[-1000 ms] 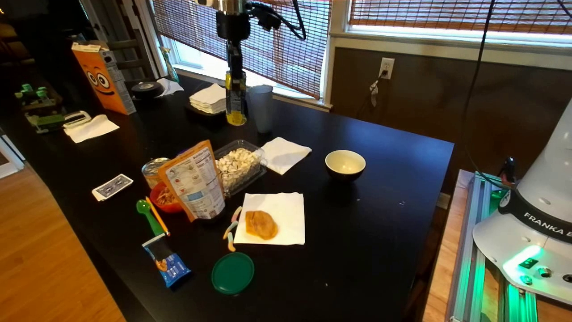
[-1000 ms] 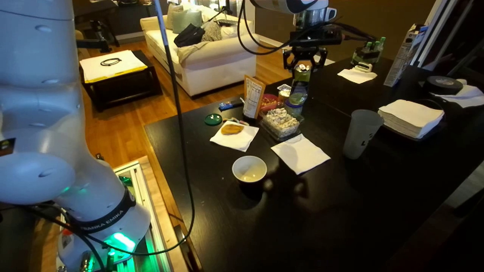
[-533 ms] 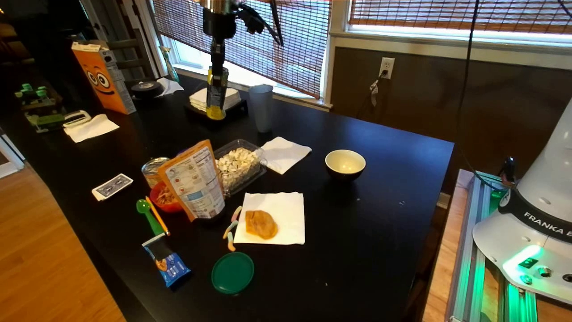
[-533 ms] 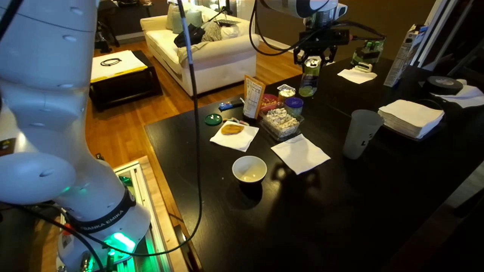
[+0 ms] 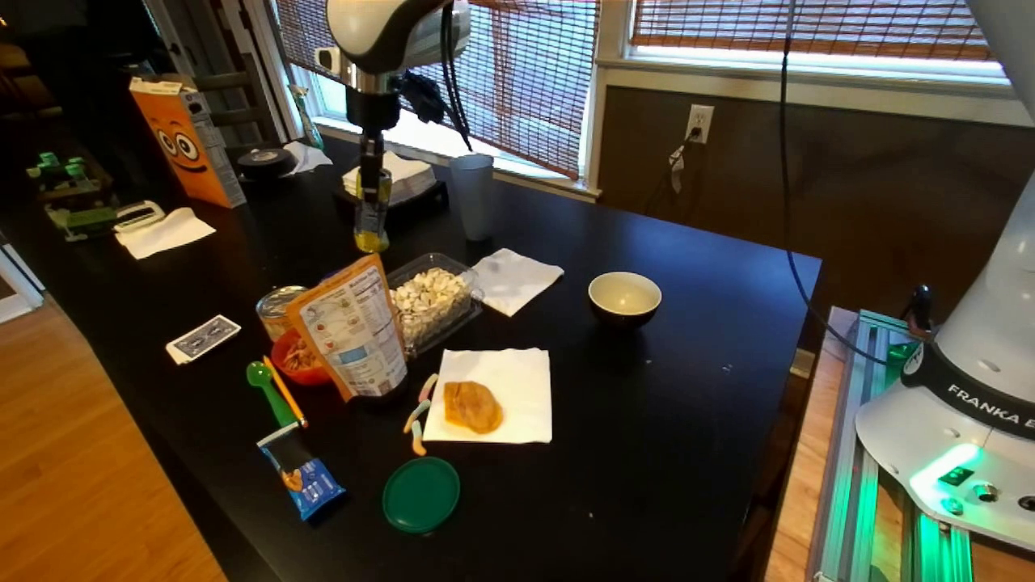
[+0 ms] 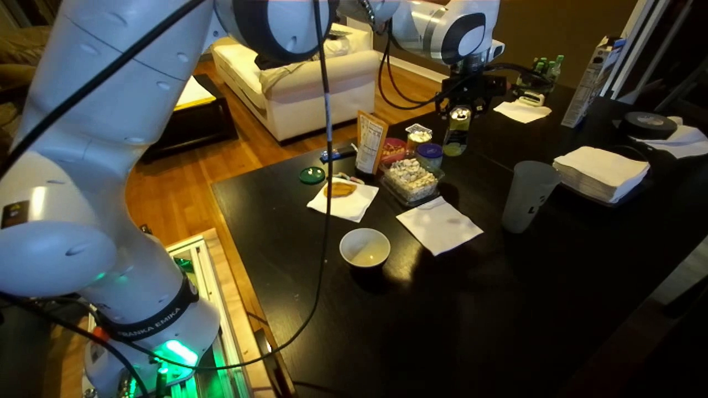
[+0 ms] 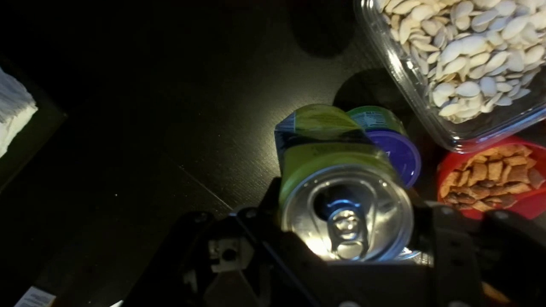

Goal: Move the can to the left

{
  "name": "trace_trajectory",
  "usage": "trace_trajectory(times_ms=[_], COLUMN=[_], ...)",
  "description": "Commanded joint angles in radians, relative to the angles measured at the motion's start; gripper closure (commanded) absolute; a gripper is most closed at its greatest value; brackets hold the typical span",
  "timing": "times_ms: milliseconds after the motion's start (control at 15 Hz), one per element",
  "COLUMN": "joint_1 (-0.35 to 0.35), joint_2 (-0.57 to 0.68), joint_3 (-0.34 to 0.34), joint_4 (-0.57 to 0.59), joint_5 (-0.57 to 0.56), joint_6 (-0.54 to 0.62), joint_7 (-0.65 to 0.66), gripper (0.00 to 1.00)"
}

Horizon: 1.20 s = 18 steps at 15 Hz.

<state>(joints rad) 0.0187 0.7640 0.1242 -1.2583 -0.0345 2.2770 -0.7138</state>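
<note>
The can (image 7: 344, 183) is metal, its top smooth and shiny; the fingers (image 7: 426, 224) look matt. Clear glossy plastic forms the tub (image 7: 396, 64), and matt paper the napkins (image 5: 517, 279). The tabletop (image 5: 647, 453) is smooth with a soft sheen, the floor (image 5: 73, 453) polished wood.

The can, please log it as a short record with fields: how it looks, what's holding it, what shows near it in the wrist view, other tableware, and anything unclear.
Item: can, silver-topped, yellow-green and dark
Held by: gripper, clamped near its top
Wrist-view neighbours: purple-lidded tub, partly hidden by the can; clear tray of pale seeds; red bowl of orange-brown pieces
Other tableware: pale-lined bowl; translucent cup
Surface: black table
Unclear: how far the can's base is above the table
</note>
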Motion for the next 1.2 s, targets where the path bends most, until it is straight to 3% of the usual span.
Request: trace_trajectory(times_ms=[0, 400, 467, 1133], joint_1=[-0.002, -0.009, -0.008, 0.049], joint_2=[0.020, 0.019, 0.019, 0.062], joint_3=[0.010, 0.011, 0.012, -0.048], joint_4=[0.016, 0.013, 0.013, 0.088], joint_5=[-0.012, -0.011, -0.011, -0.122], joint_6=[-0.002, -0.002, -0.002, -0.144], joint_7=[0.007, 0.006, 0.006, 0.072], gripper=[0.43, 0.43, 0.68, 0.68])
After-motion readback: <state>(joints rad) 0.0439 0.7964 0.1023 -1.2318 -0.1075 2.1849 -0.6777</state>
